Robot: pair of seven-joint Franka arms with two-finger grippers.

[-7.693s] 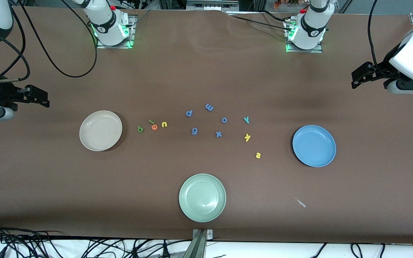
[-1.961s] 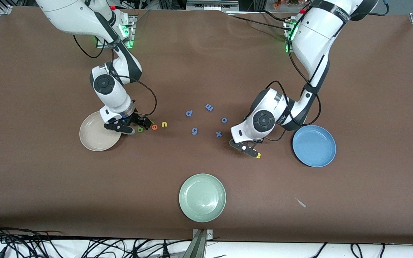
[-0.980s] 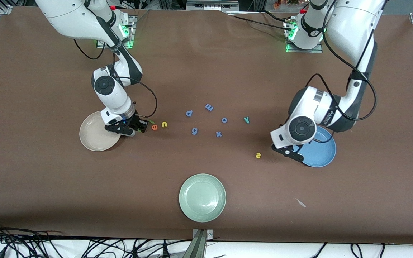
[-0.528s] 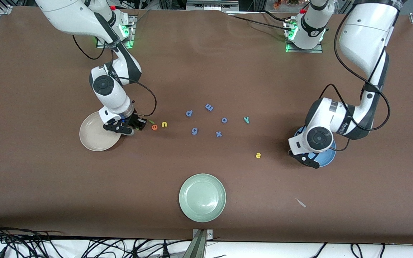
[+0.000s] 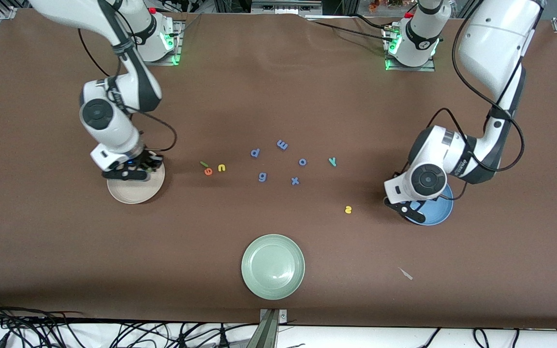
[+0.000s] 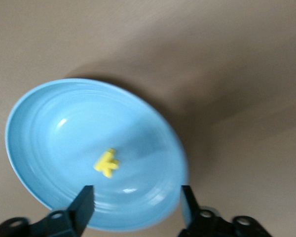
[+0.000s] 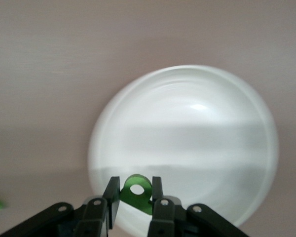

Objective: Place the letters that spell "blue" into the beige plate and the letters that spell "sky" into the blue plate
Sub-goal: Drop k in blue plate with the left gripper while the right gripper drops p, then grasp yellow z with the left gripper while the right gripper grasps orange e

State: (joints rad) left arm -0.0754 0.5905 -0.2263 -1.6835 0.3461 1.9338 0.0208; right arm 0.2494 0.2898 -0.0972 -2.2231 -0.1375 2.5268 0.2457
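While right fingers [image 7: 133, 210] pinch the green b [image 7: 136, 191], the k [image 6: 107, 163] lies below spread left fingers [image 6: 84, 205].

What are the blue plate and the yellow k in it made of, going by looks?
Blue plate: probably hard plastic or melamine, semi-gloss; it shows small bright highlights and faint concentric rings, and the colour is uniform.
Yellow k: looks like soft foam, matte; flat, blocky cut-out, no shine at all. Rubbery plastic can't be ruled out.

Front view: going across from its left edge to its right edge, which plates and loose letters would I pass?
beige plate → small green letter → orange e → yellow u → blue d → blue g → pale green plate → blue m → blue x → blue o → teal y → yellow s → blue plate
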